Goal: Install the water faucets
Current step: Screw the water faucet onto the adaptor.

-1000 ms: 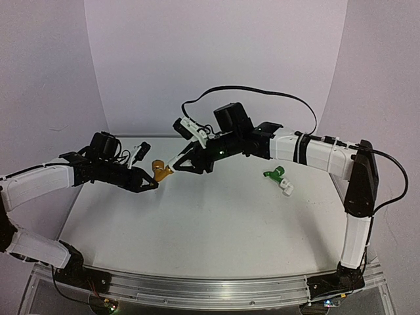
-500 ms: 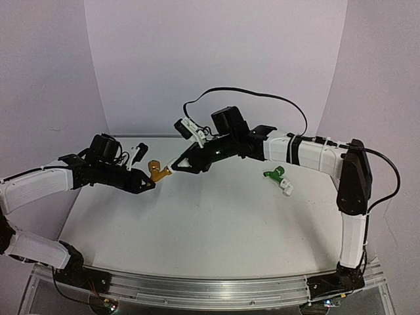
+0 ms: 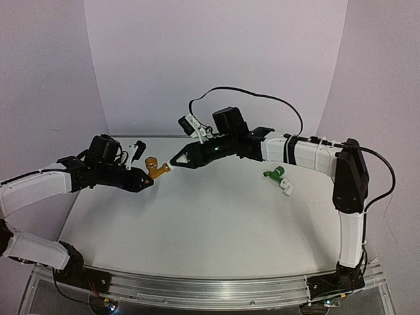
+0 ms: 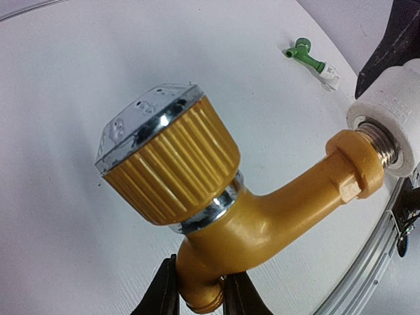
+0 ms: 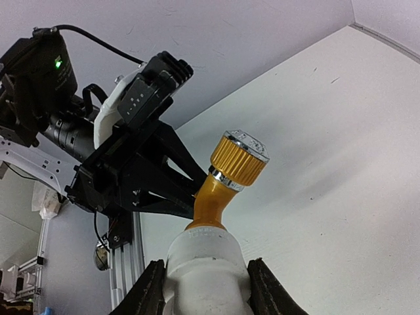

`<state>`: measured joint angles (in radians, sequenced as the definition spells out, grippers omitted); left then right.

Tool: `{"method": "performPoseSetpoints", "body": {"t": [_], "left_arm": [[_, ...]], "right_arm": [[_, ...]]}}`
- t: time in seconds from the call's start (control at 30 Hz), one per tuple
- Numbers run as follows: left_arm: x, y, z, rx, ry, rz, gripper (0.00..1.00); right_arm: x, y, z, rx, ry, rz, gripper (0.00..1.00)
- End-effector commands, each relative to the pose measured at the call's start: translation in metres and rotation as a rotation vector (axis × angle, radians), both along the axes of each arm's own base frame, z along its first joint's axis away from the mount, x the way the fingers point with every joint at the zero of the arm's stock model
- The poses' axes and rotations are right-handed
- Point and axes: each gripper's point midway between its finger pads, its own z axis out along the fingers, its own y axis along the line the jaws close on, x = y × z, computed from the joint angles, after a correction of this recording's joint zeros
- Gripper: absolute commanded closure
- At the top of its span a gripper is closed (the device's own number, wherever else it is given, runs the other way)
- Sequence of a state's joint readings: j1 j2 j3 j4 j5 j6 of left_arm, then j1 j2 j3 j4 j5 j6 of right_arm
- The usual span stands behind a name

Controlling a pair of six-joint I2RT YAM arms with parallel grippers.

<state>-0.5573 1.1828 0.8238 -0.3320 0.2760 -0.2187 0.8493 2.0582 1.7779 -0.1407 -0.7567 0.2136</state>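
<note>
Pinching the spout end of the orange-yellow faucet (image 4: 262, 210) between its two dark fingers, the left gripper (image 4: 200, 295) holds the piece up above the white table (image 3: 197, 223). Opposite it, the right gripper (image 5: 205, 296) is clamped around a white fitting (image 5: 207, 262), and the faucet's brass-coloured thread sits in the mouth of that fitting.

Compared with a second ago, the joined pair has drifted a little to the left and toward the back in the overhead view. The right arm has stretched further across and its elbow has pulled in from the right edge. The left gripper's tips have slid back left with it. The green faucet (image 3: 275, 173) hasn't budged. It lies on the table well to the right, with its own white fitting (image 3: 287, 188) at one end.

Now the hard parts. The spout's tip only just shows at the bottom of the left wrist view. Only a sliver of thread shows at the fitting, so how deep it sits cannot be told. The right fingers (image 5: 147, 292) are cut off at the frame's lower edge. From overhead the joint is too small to make out.
</note>
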Motion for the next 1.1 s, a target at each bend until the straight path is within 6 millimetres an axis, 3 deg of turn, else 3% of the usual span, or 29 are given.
{"method": "performPoseSetpoints", "body": {"t": [0.0,0.27,0.7,1.07], "left_arm": [[0.001,-0.048,0.107,-0.255,-0.325,-0.15,1.0],[0.004,-0.048,0.113,-0.278,-0.366,-0.109,1.0],[0.011,-0.057,0.106,-0.204,-0.412,-0.077,1.0],[0.024,-0.064,0.106,-0.153,-0.447,-0.027,1.0]], "right_arm": [[-0.037,0.028,-0.015,0.036,0.124,0.107,1.0],[-0.03,0.03,-0.011,0.076,0.202,0.079,1.0],[-0.014,0.032,-0.012,0.085,0.365,0.017,1.0],[0.003,0.03,-0.031,0.054,0.49,-0.098,1.0]]}}
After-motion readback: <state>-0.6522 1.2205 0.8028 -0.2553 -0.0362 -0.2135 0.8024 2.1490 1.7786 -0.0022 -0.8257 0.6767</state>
